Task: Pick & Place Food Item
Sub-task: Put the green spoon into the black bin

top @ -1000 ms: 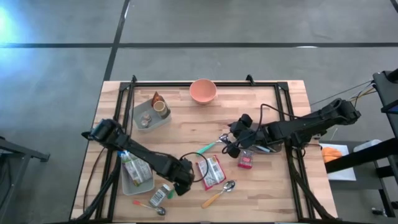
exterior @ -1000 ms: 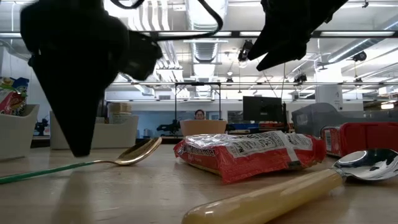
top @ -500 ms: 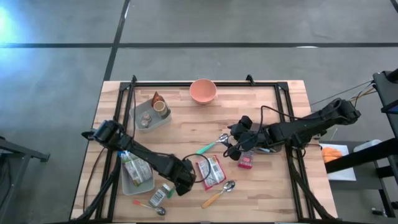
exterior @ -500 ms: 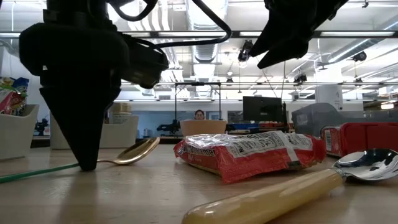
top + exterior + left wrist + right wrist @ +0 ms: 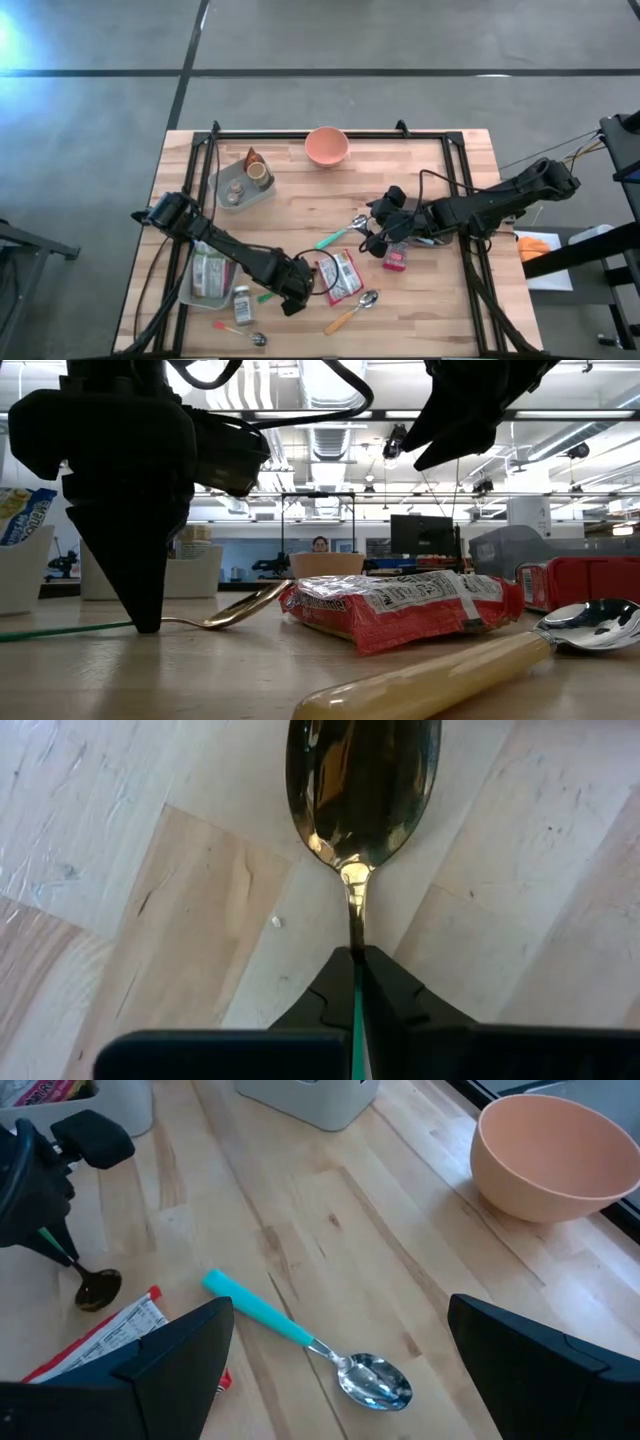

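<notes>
A red-and-white food packet [image 5: 340, 275] lies flat on the wooden table near the middle front, also seen in the low view as the packet [image 5: 400, 605]. Just left of it my left gripper [image 5: 290, 300] points down, shut on a gold spoon with a green handle [image 5: 265, 296]; the spoon's bowl [image 5: 362, 780] rests on the wood. My right gripper [image 5: 378, 232] hangs open above the table right of centre, over a teal-handled spoon [image 5: 300, 1335], touching nothing. My left gripper [image 5: 356, 960] pinches the spoon between its two fingers where the green handle meets the gold neck [image 5: 355, 945]. The fingers come from above, pointing down, one on each side of the handle. The spoon lies on the table, and the fingertips [image 5: 145, 622] reach the wood.
A pink bowl [image 5: 326, 146] stands at the far edge, a grey tray with cups [image 5: 243, 180] at far left. At the near left are a tray holding a packet [image 5: 205, 275], a small bottle [image 5: 240, 303] and a little spoon [image 5: 240, 333]. A cream-handled spoon [image 5: 350, 312] and a red packet [image 5: 395, 260] lie nearby.
My left gripper has sunk until its fingertips stand on the table at the green-handled spoon's neck, and the spoon's bowl has slid a little toward the packet. In the high view the tray's packet and the small bottle at the near left lie differently than before.
</notes>
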Action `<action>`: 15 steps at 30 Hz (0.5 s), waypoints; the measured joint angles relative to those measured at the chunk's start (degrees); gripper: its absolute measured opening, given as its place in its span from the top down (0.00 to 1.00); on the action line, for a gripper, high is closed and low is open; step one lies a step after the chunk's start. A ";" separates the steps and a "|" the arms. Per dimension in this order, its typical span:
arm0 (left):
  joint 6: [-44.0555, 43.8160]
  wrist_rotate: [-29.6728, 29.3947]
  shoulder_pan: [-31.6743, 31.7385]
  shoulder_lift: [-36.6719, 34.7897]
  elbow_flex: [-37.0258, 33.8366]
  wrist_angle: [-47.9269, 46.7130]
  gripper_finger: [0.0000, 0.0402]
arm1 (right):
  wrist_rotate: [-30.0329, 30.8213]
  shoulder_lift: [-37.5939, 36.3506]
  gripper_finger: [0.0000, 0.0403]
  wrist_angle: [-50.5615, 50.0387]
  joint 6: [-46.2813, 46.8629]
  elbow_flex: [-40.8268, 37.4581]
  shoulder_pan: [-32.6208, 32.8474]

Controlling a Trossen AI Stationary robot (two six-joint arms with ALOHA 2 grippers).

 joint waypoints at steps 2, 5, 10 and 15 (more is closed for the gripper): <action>0.02 -0.09 0.04 -0.10 -0.06 0.59 0.99 | 0.00 0.00 0.09 0.00 0.36 0.00 0.00; 0.04 -1.06 0.04 -0.51 -0.24 1.45 1.00 | 0.00 0.00 0.09 -0.02 1.01 -0.01 0.00; 0.02 -2.47 0.15 -1.79 -0.38 2.83 1.00 | 0.00 0.00 0.09 -0.07 1.07 -0.01 0.14; -0.04 -3.47 0.12 -4.15 -0.39 2.58 1.00 | 0.00 0.00 0.09 -0.02 1.16 -0.01 0.26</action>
